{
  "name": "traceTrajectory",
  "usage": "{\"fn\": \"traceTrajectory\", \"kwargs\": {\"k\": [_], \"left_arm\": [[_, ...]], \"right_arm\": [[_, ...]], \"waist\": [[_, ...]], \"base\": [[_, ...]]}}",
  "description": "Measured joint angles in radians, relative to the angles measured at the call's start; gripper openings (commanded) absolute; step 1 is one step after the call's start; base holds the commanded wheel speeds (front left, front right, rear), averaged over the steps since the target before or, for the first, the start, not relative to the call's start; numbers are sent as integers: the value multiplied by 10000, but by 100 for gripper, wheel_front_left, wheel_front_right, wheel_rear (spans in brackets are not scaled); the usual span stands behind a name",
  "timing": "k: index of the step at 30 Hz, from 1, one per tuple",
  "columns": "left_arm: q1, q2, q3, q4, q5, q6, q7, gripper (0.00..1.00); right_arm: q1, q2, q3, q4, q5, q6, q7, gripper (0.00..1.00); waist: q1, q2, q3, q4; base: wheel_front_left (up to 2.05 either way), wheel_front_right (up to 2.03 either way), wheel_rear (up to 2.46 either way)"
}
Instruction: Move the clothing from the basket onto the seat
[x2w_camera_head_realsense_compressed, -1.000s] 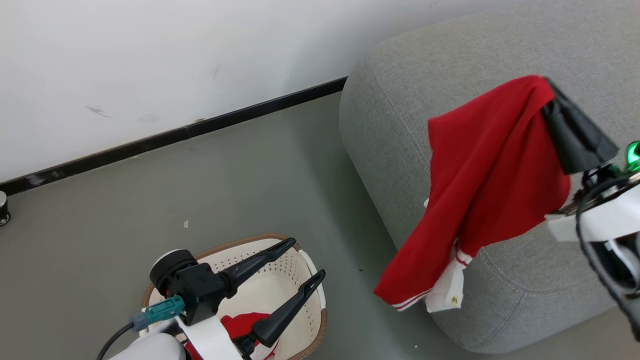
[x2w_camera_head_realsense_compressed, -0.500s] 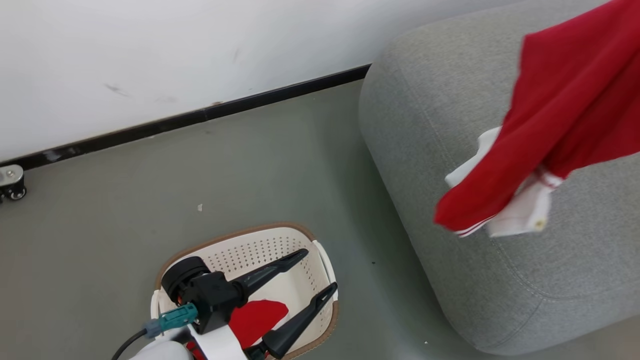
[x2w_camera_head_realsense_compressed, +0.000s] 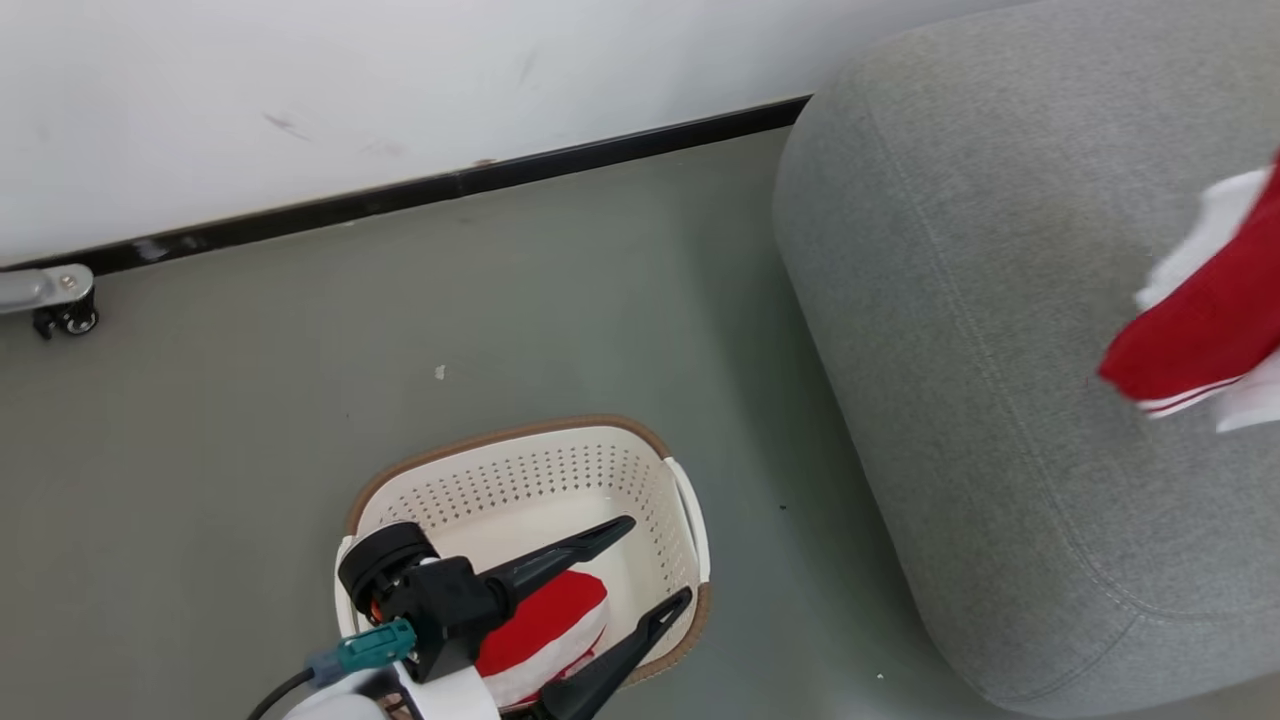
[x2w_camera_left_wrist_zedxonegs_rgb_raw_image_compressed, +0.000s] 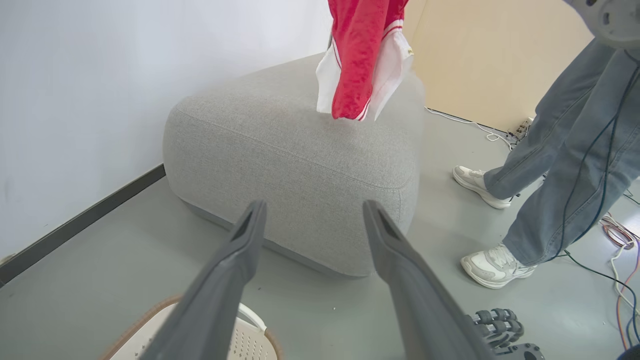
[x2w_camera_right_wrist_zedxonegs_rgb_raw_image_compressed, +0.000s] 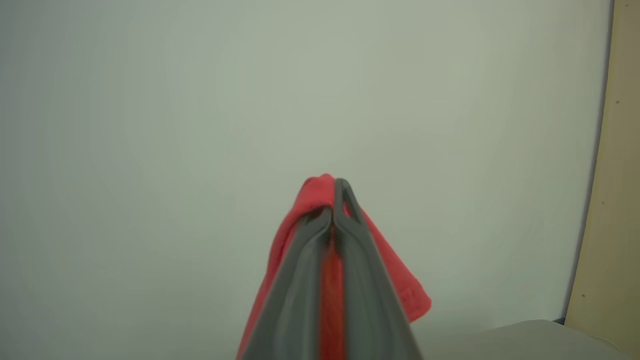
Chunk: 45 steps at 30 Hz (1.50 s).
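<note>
right gripper: clamped onto red garment | fabric is draped down both sides of the fingers | pale wall is seen behind, beige panel at right edge

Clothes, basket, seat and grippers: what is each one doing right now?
Right gripper: shut on the lifted garment.
Lifted garment: hanging over the seat.
Seat: no garment laid on it yet.
Other garment: lying in the basket.
Basket: upright on the floor.
Left gripper: open, above the basket.

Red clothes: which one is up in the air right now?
The red garment hanging above the grey sofa, pinched in the right jaws, which are shut. The other red piece lies down in the white basket on the floor.
</note>
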Motion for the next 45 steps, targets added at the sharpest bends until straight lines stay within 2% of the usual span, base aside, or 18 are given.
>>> {"fn": "traceTrajectory", "kwargs": {"k": [4, 15, 26, 37, 45], "left_arm": [[-10, -17, -61, -88, 71, -4, 38, 100], [-16, -165, -280, -447, 159, -13, 171, 100], [-59, 54, -169, -708, 171, 161, 385, 100], [-416, 102, -61, -756, 242, 146, 537, 100], [-503, 142, 38, -757, 316, 142, 581, 100]], "right_arm": [[-489, -171, -391, 508, -21, 0, -2, 0], [-914, -320, -399, 1845, -94, 0, 0, 0], [-777, -288, -1730, 3570, -349, 0, -2, 0], [-263, 811, -2228, 4418, -366, 0, 0, 0], [362, 1340, -2313, 5264, -523, 0, 0, 0]], "waist": [[0, 0, 113, 184], [0, 0, 554, 635], [0, 0, 1169, 980], [0, 0, 1655, 1063], [0, 0, 1840, 948]], "base": [[0, 0, 0], [0, 0, 0], [0, 0, 0], [0, 0, 0], [0, 0, 0]]}}
